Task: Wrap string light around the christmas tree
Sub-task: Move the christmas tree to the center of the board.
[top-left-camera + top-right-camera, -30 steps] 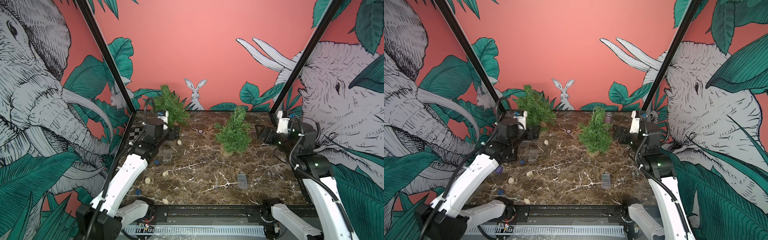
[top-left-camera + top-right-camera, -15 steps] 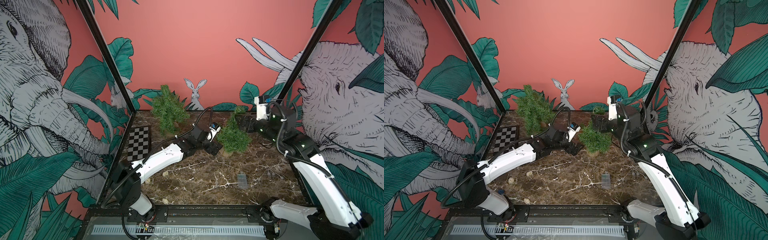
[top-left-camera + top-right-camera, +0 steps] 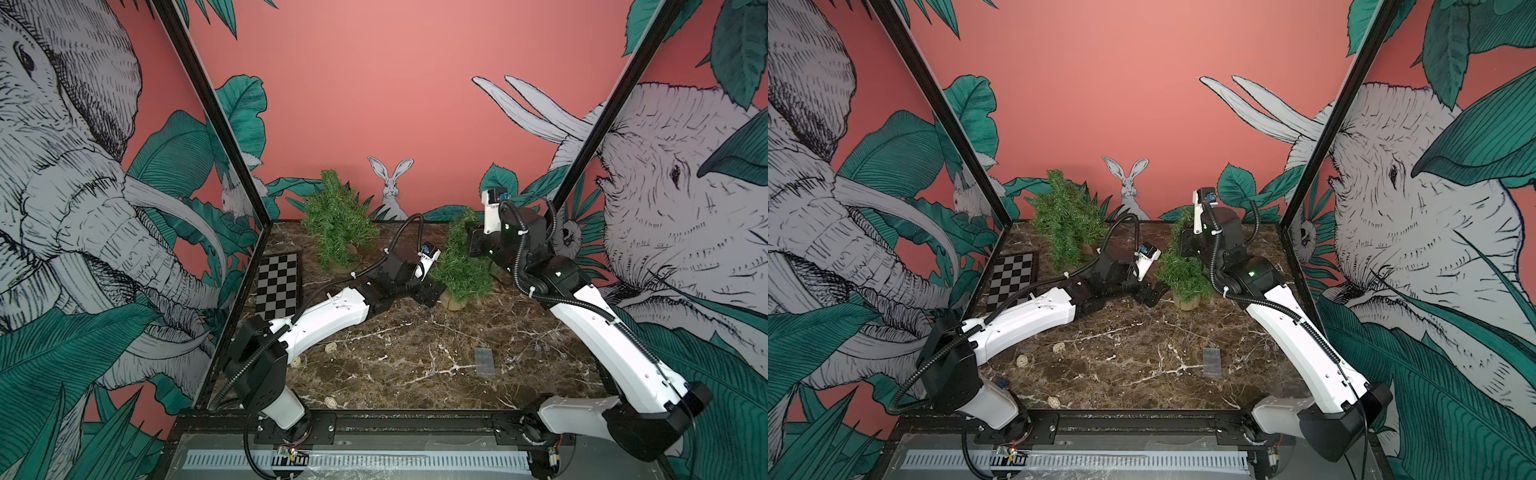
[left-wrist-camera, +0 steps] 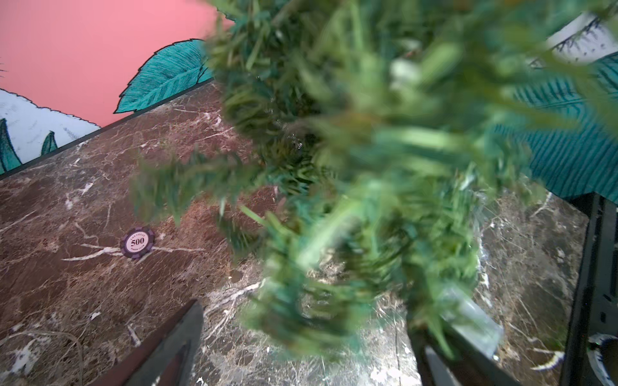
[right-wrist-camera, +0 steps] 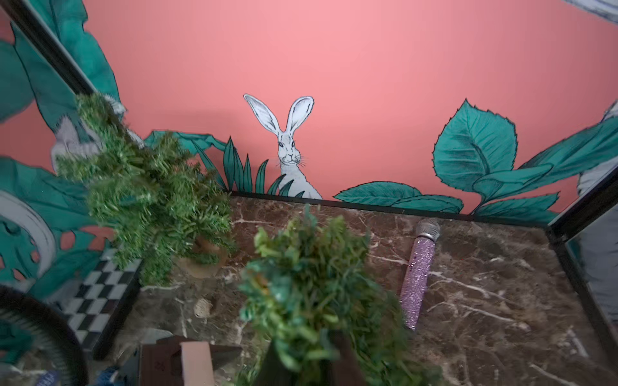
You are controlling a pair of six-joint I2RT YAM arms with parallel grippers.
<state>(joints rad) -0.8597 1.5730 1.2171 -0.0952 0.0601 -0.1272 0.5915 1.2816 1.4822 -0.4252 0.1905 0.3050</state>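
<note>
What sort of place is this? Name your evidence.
Probably a staged robot test cell: two white robot arms on a black rail, printed elephant-and-leaf mural walls, and a black-and-white checkerboard on the brown marble tabletop.

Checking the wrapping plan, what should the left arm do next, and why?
Probably retreat the left gripper to the string light: it's open, gripping nothing, at the smaller tree the right gripper pinches, and the light lies on the table.
</note>
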